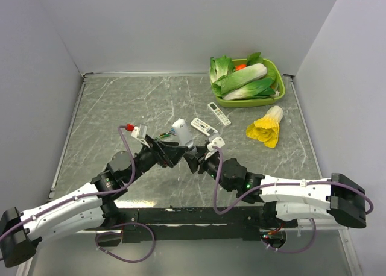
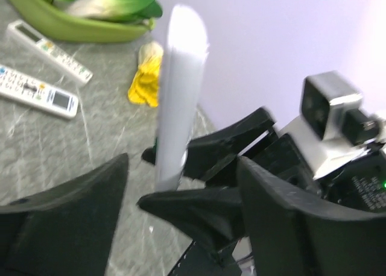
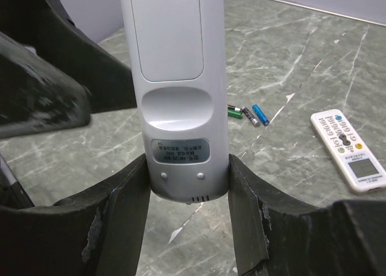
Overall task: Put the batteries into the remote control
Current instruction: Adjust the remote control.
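Top view – remote control [image 1: 180,131]: upright mid-worktop [image 1: 114,107], between my two arms; batteries [image 1: 164,135] lie just beside it.
Left wrist – left tool [image 2: 183,167]: spread wide, touching nothing; remote control edge-on ahead.
Right wrist – right tool [image 3: 187,188]: pinching the remote control's lower end by both edges, back twd cam; cover [image 3: 166,35] looks shut.
Step, my guess: hold steady w/ right, slide cover off w/ left, then fetch batteries.
Surface: grey marbled, smooth-looking; batteries may roll.
Room: pale walls [image 1: 181,23] on 3 sides; veg basket [image 1: 253,102] far corner.
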Robot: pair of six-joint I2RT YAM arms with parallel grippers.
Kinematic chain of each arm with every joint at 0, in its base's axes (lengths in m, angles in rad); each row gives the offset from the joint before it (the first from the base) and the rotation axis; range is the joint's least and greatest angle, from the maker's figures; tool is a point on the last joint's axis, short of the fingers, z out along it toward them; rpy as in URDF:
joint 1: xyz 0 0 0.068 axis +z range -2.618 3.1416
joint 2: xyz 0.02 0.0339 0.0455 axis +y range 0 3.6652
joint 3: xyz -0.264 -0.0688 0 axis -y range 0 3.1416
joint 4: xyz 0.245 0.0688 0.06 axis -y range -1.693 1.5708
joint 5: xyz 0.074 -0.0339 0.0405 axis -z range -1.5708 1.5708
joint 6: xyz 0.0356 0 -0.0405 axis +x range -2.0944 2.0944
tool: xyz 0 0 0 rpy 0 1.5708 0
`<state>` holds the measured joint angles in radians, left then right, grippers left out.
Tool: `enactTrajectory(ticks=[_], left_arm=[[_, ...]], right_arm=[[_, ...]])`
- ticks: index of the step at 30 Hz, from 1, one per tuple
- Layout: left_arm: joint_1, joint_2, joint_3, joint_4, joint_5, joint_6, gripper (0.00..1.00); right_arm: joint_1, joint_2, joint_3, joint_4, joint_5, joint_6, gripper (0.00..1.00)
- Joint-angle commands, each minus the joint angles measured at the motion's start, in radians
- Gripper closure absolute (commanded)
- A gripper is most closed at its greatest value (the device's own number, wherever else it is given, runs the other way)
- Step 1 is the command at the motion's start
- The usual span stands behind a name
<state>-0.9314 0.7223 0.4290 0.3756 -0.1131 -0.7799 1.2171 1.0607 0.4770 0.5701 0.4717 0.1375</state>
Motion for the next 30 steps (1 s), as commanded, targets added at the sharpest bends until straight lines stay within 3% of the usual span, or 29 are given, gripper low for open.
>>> enactTrajectory(ticks=[1, 5, 20, 30], left_arm=[[-0.012, 0.008, -0.006, 0.131, -0.049, 0.01, 0.28], [-0.014, 0.032, -0.027, 0.143, -0.071, -0.005, 0.37], [-0.02, 0.127, -0.068, 0.298, -0.046, -0.021, 0.37], [-0.023, 0.174, -0.095, 0.355, -0.034, -0.035, 0.55]], right_arm=[[0.028, 0.015, 0.046, 0.129, 0.088, 0.019, 1.0], [0.039, 0.022, 0.049, 0.143, 0.107, 0.016, 1.0], [0.052, 0.067, 0.057, 0.181, 0.087, 0.022, 1.0], [0.052, 0.07, 0.052, 0.206, 0.067, 0.04, 1.0]])
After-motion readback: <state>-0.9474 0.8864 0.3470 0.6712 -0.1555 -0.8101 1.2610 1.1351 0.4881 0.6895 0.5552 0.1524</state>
